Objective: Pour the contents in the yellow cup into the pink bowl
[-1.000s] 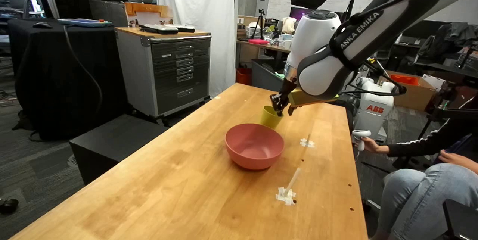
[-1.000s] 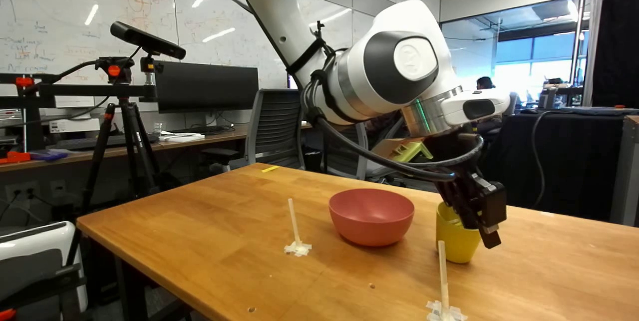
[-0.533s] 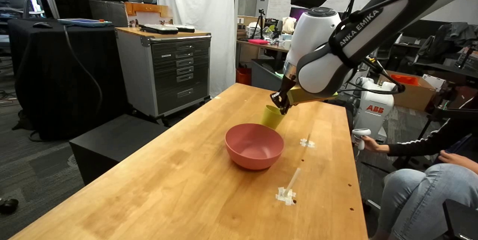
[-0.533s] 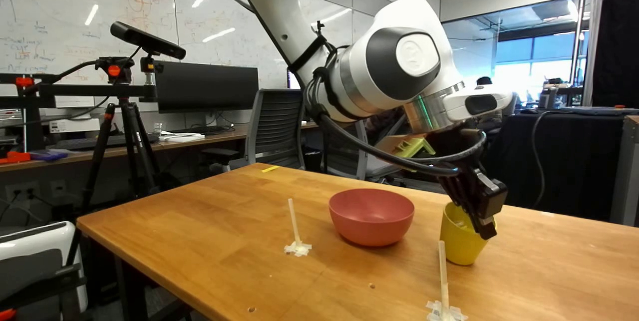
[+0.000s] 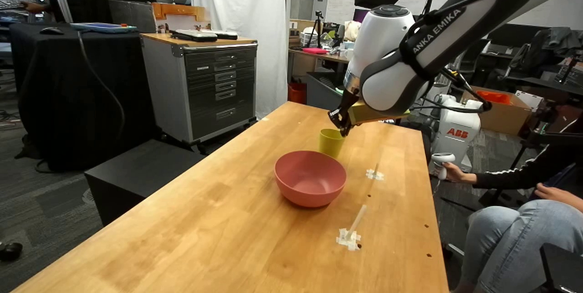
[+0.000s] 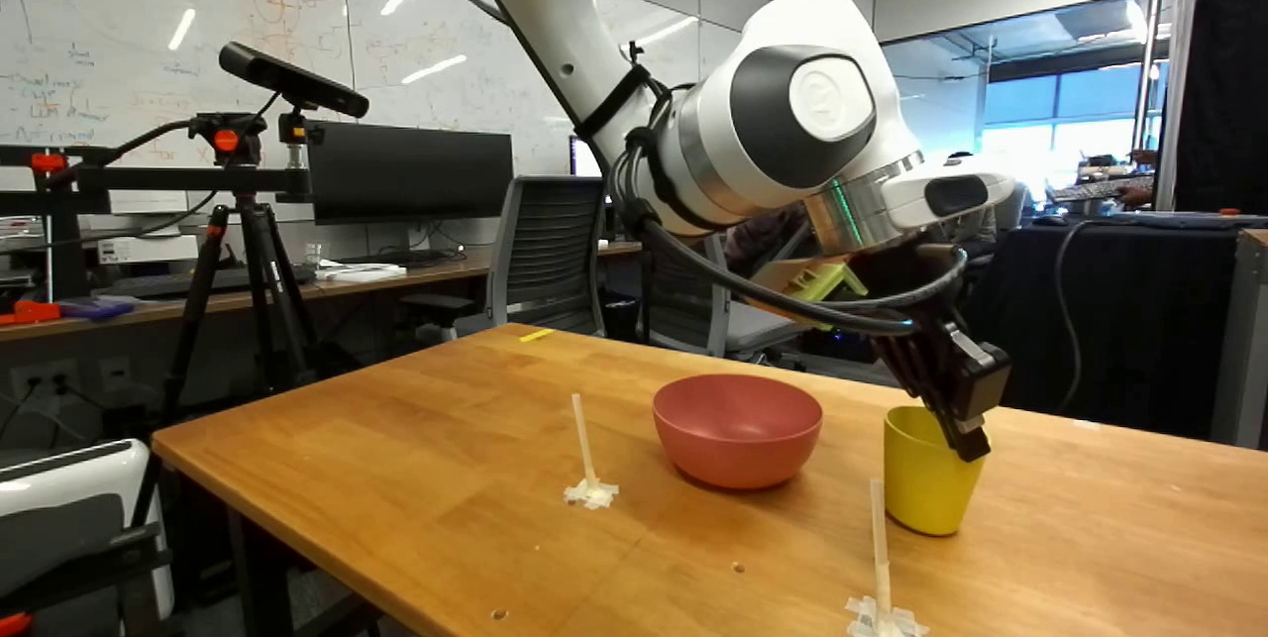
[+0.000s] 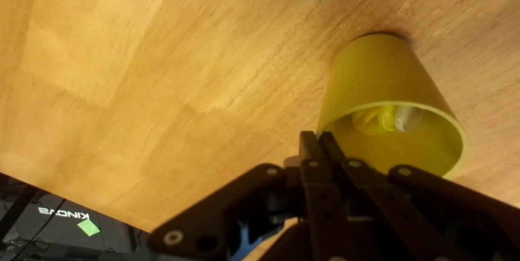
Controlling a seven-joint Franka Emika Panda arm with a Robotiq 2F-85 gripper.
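Apparently grasping is done, the gripper (image 7: 318, 134) clamped on the rim (image 7: 391, 103) of the cup (image 6: 928, 486); lifting toward the bowl (image 6: 735, 459) should follow.

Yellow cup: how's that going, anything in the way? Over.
Gripper shut, apparently pinching yellow cup by its rim. Contents visible inside. Pink bowl nearby. Sticks taped upright off to one side.

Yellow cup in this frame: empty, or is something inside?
Not empty: the wrist view shows yellow and whitish pieces inside the yellow cup. They are partly hidden, so how many I cannot tell.
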